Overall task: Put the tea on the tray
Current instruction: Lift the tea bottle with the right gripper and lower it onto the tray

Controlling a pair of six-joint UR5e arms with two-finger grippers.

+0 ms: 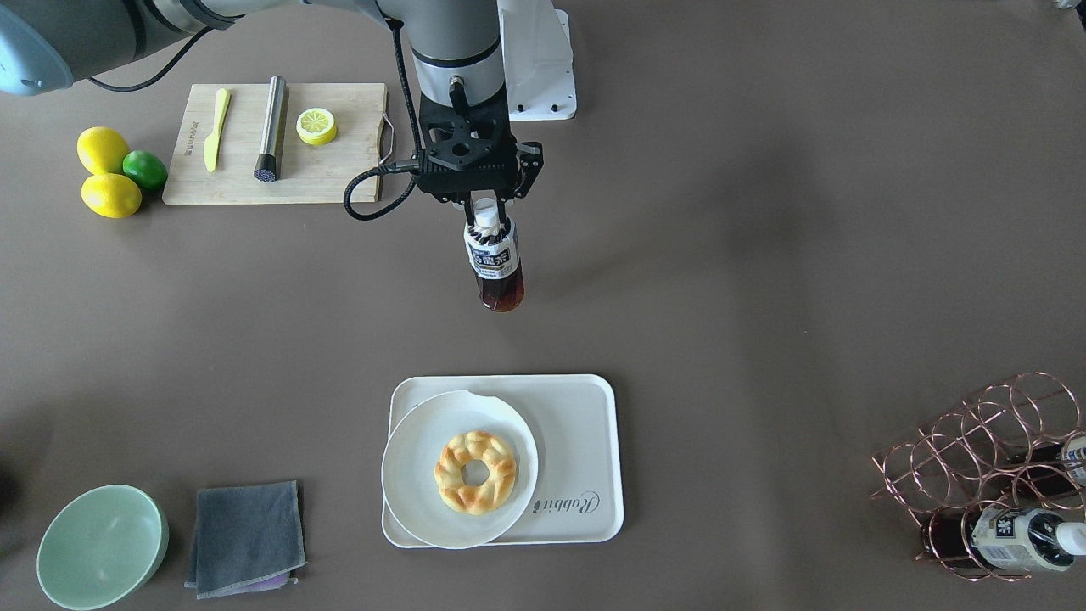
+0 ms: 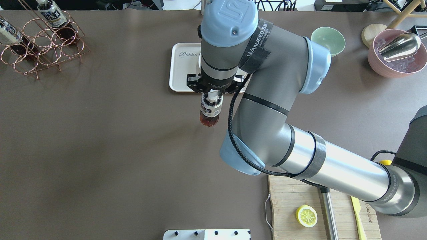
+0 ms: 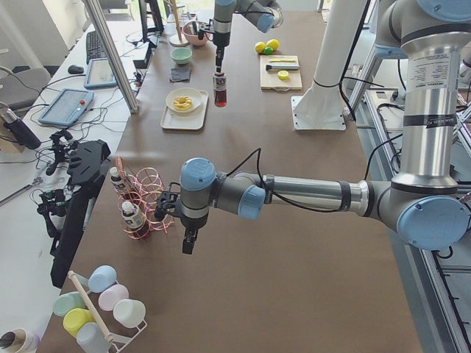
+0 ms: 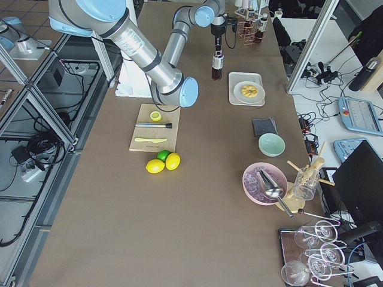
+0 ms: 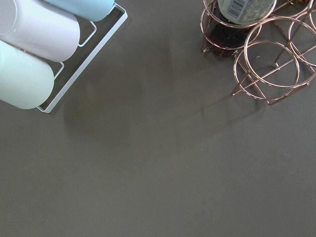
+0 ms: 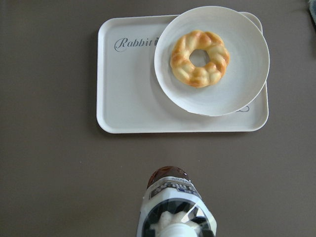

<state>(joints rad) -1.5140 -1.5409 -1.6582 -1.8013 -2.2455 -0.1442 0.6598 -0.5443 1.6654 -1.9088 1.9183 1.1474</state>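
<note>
- Your right gripper [image 1: 485,204] is closed on the neck of the tea [image 1: 494,259], which hangs upright over bare table, short of the tray [image 1: 585,424].
- Carry it over the tray's free part, beside the plate [image 1: 407,475], without touching the plate.
- Lower until the base rests, then release.
- For the left gripper [image 3: 188,246], I cannot tell how the jaws stand.

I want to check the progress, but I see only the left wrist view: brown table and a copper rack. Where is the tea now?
Observer: The right hand holds the tea by its cap end, upright, short of the tray.
Operator: Has the tray free place for it?
Observer: Yes. A plate with a pastry covers one half; the half with the "Rabbit" lettering is bare.
</note>
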